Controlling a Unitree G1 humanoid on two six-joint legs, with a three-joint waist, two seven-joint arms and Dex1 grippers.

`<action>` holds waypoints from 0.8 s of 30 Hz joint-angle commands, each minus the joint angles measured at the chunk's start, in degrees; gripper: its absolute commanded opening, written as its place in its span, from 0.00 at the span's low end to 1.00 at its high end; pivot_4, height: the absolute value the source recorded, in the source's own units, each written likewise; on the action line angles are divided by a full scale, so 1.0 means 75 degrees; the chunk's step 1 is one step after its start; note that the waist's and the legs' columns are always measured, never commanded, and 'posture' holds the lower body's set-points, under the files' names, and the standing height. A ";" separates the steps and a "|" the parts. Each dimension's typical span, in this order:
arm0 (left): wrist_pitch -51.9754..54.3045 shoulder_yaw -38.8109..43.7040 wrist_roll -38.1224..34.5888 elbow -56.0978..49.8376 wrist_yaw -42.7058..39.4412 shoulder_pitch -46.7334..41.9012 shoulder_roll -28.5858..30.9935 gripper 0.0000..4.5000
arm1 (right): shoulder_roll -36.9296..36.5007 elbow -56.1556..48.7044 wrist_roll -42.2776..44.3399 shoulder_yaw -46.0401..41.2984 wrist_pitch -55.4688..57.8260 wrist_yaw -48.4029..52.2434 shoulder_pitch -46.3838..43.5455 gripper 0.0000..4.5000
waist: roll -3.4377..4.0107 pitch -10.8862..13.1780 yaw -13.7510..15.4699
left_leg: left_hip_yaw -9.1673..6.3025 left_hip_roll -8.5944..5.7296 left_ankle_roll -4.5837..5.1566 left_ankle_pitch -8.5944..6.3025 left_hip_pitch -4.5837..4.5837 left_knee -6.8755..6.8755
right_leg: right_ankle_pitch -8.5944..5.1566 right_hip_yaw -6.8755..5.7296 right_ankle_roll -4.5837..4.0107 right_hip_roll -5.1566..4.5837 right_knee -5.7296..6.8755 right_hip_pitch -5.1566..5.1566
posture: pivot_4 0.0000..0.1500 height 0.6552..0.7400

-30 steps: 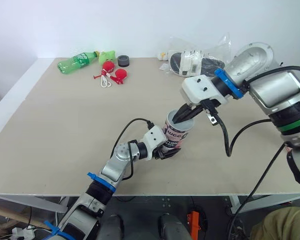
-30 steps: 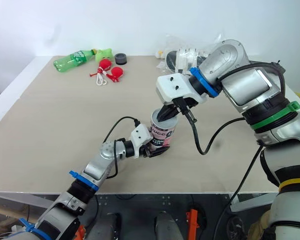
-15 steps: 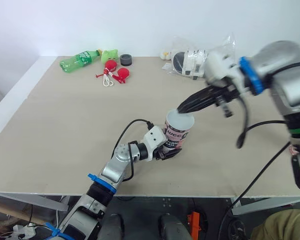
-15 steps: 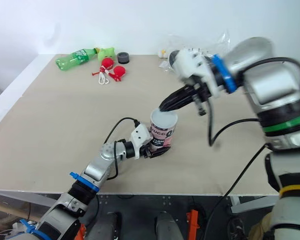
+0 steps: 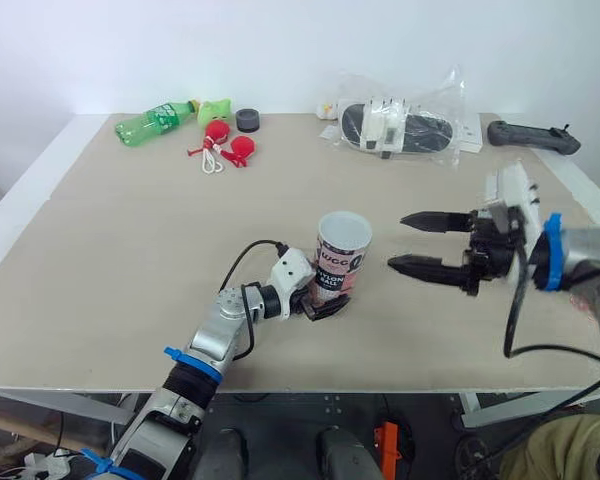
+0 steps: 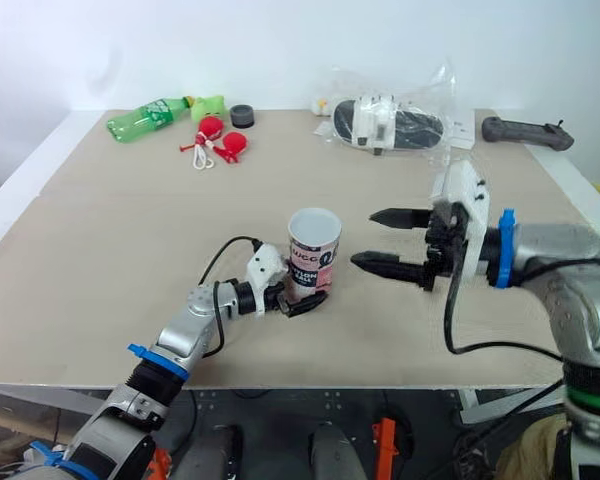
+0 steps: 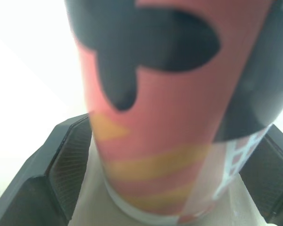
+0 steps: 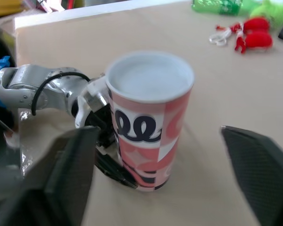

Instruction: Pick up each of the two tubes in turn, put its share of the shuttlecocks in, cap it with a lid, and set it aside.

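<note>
r claw (image 5: 396,241) pulled back from tube (image 5: 342,250), wide open, empty, l claw (image 5: 322,302) gripping it

Green bottle (image 5: 156,122), red toys (image 5: 228,142), black handle (image 5: 532,137)

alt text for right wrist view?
An upright pink-and-black tube with a pale lid stands on the table, gripped near its base by the left pincer. The right pincer is open, apart from the tube. Red toys and a green bottle lie beyond.

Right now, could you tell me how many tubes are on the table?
1: the pink tube stands on the table near its front edge, held low by the left gripper. Another may be hidden.
</note>
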 commanded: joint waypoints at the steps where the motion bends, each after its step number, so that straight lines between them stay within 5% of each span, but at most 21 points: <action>1: 0.0067 0.0216 -0.0217 -0.0394 -0.0324 0.0088 0.0262 1.00 | 0.0522 -0.0812 -0.0077 -0.0012 -0.0239 -0.0848 0.0604 0.99 | 0.0001 0.0000 -0.0003 | 0.0001 -0.0001 0.0000 0.0000 -0.0002 0.0000 | 0.0000 0.0002 0.0000 -0.0001 0.0000 -0.0004 | 1.00 1.00; 10: 0.0991 0.1176 -0.1388 -0.1750 -0.1479 0.0682 0.1773 1.00 | 0.2639 -0.0204 -0.2225 0.1556 -0.2856 -0.2285 0.1981 0.99 | -0.0026 0.0005 -0.0006 | 0.0004 0.0003 -0.0005 0.0003 -0.0002 -0.0005 | 0.0001 0.0000 -0.0001 -0.0003 0.0000 -0.0007 | 1.00 1.00; 18: 0.3091 0.2388 -0.3232 -0.3436 -0.2157 0.0659 0.3412 1.00 | 0.3642 0.1326 -0.3022 0.2525 -0.3974 -0.2470 0.1242 0.99 | -0.0036 0.0015 -0.0033 | 0.0006 0.0047 -0.0006 0.0003 0.0003 -0.0013 | 0.0001 -0.0010 -0.0037 0.0030 0.0000 -0.0015 | 1.00 1.00; 24: 0.3753 0.2677 -0.3916 -0.4253 -0.2138 0.0689 0.3850 1.00 | 0.4022 0.2566 -0.3235 0.2611 -0.4619 -0.2381 0.0544 0.99 | -0.0045 0.0020 -0.0014 | 0.0006 0.0055 -0.0008 0.0001 0.0002 -0.0017 | -0.0004 -0.0015 -0.0043 0.0037 0.0000 -0.0013 | 1.00 1.00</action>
